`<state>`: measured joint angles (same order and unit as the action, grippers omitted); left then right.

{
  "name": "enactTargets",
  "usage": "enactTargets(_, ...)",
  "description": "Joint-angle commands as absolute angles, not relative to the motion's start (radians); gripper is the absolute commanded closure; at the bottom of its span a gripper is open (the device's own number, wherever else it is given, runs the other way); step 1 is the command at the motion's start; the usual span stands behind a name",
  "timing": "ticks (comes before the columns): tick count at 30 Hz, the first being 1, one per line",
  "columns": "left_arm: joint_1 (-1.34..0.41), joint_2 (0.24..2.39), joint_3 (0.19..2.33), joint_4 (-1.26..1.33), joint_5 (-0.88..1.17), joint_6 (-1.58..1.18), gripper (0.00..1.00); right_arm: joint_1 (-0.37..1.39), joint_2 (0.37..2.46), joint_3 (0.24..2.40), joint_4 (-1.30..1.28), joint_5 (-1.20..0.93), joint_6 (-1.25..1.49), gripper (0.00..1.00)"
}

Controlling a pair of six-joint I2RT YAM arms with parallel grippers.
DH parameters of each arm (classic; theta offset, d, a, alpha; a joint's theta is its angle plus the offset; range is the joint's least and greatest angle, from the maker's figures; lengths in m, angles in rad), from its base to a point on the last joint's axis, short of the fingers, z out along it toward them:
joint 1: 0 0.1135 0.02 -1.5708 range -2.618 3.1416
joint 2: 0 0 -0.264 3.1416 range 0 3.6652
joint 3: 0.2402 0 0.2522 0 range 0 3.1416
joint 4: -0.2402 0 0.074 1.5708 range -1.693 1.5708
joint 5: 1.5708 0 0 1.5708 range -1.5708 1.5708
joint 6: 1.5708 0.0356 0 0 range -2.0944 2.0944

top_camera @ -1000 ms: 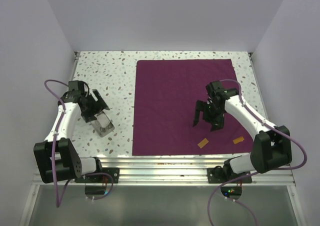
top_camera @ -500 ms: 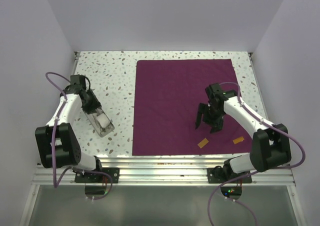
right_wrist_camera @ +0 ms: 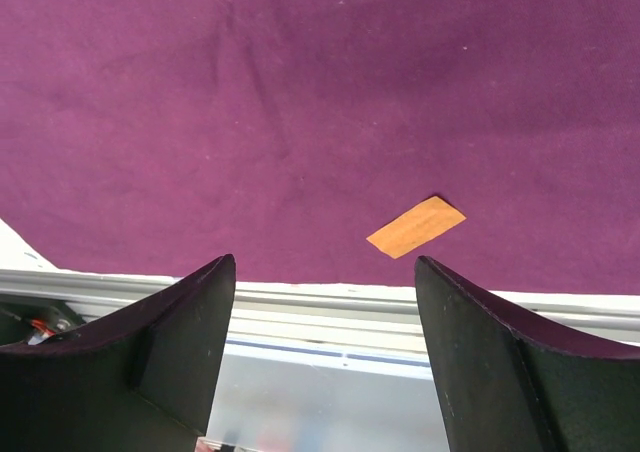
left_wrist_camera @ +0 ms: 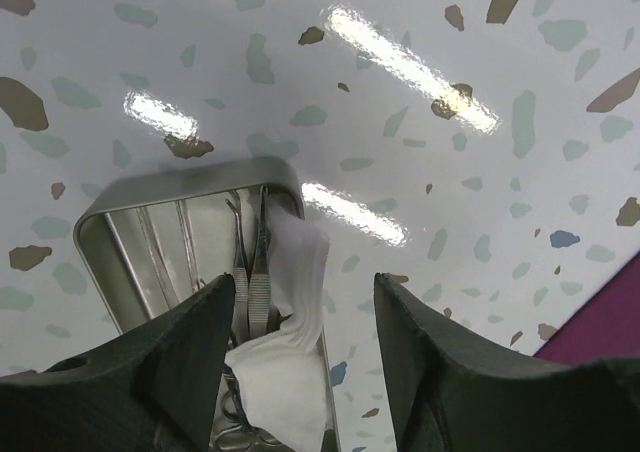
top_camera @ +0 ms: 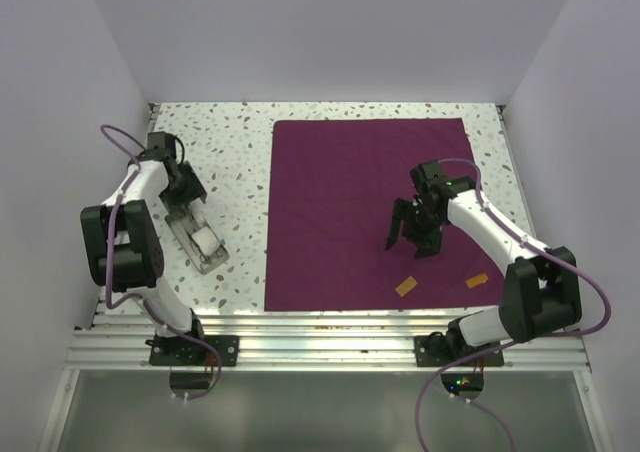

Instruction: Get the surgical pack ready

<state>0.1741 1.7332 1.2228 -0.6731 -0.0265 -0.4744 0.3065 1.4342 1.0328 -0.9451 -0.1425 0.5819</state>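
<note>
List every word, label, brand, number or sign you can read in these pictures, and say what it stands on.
There is no readable text in any view.
The large dark purple square cloth is plain.
The small orange-brown tabs are blank.
The small rectangular shiny steel tray, its white gauze squares and thin steel forceps show no engraving or mark.
The speckled table bears only its flecks.

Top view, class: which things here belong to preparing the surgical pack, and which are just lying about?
Belong to the job: purple cloth; steel tray; white gauze on the tray; thin steel instruments in the tray.
Just lying about: left orange tab; right orange tab, both near the cloth's near edge.
</note>
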Motion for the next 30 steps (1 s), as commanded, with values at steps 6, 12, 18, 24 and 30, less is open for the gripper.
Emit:
enactTargets(6,0.175,1.795,1.262,-0.647,-0.008,-0.457,0.45,0.296,1.443,1.048,-0.922,-0.178,0.558,0.24)
enactTargets(12,0.173,1.786,1.247,-0.624,-0.005,-0.456,0.64,0.291,1.46,1.048,-0.908,-0.192,0.549,0.24)
enactTargets(18,0.175,1.758,1.246,-0.638,-0.005,-0.46,1.0,0.288,1.477,1.066,-0.913,-0.198,0.532,0.24)
enactTargets(24,0.175,1.681,1.223,-0.673,-0.005,-0.466,1.0,0.287,1.502,1.086,-0.913,-0.215,0.515,0.24)
enactTargets(30,0.176,1.635,1.21,-0.707,-0.023,-0.463,1.0,0.287,1.526,1.098,-0.908,-0.235,0.5,0.24)
